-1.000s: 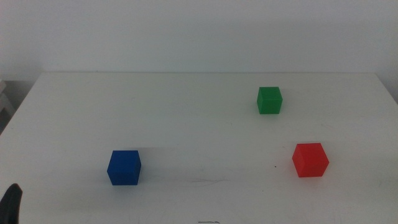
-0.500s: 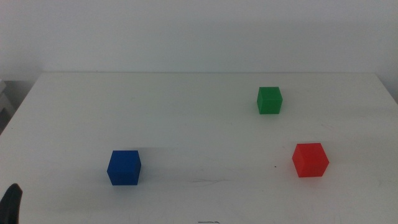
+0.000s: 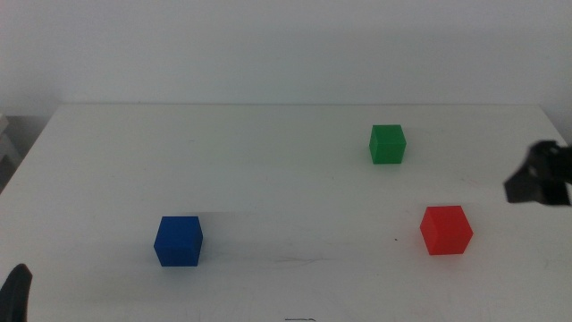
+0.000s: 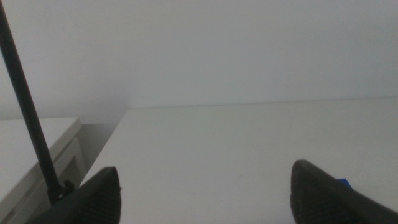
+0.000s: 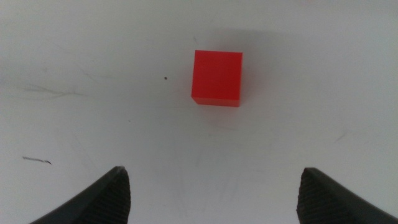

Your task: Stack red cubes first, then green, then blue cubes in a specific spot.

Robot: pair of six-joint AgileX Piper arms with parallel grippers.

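Observation:
A red cube (image 3: 446, 230) sits on the white table at the front right; the right wrist view shows the red cube (image 5: 216, 78) ahead of my open right gripper (image 5: 211, 193), well apart from both jaws. In the middle view the right gripper (image 3: 539, 175) enters from the right edge, above and to the right of the red cube. The green cube (image 3: 387, 143) stands further back on the right. At the front left is the blue cube (image 3: 178, 241). My left gripper (image 4: 205, 190) waits open at the bottom left corner, with a sliver of the blue cube (image 4: 344, 183) showing beside one jaw.
The white table (image 3: 268, 170) runs to a far edge against a pale wall. A faint scratch mark (image 3: 299, 261) lies in front of the middle. A white shelf unit and a thin dark rod (image 4: 28, 112) stand off the table's left side.
The right gripper has come into the middle view from the right edge. The cubes and the left gripper have not moved.

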